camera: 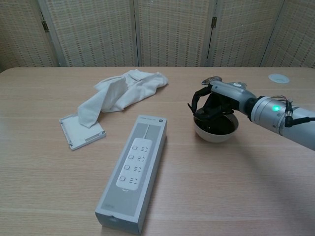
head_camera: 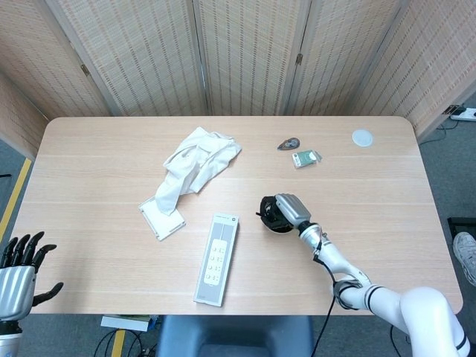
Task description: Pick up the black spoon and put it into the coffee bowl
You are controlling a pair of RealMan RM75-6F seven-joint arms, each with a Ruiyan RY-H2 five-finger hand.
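The power strip box (head_camera: 217, 259) lies at lower centre of the head view, the cloth (head_camera: 197, 165) above it at upper left, overlapping a tray (head_camera: 161, 218). The bowl (camera: 215, 132) sits right of the box, under the right hand (head_camera: 285, 212).

table (head_camera: 97, 149) | white cloth (head_camera: 197, 160) | power strip box (head_camera: 218, 259) | bowl (camera: 216, 130) | white tray (head_camera: 161, 218) | round lid (head_camera: 362, 137)

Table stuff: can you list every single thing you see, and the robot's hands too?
Bowl: one, white outside, dark inside, right of centre.
Power strip box: one, grey-white, front centre.
Cloth: one, white, left of centre.
Flat tray: one, white, under the cloth's end.
Small gadget: one, dark, far side.
Packet: one, greenish, beside it.
Disc: one, white, far right.
Black spoon: can't make it out.
Right hand: black fingers over the bowl.
Left hand: black fingers spread, front-left edge.
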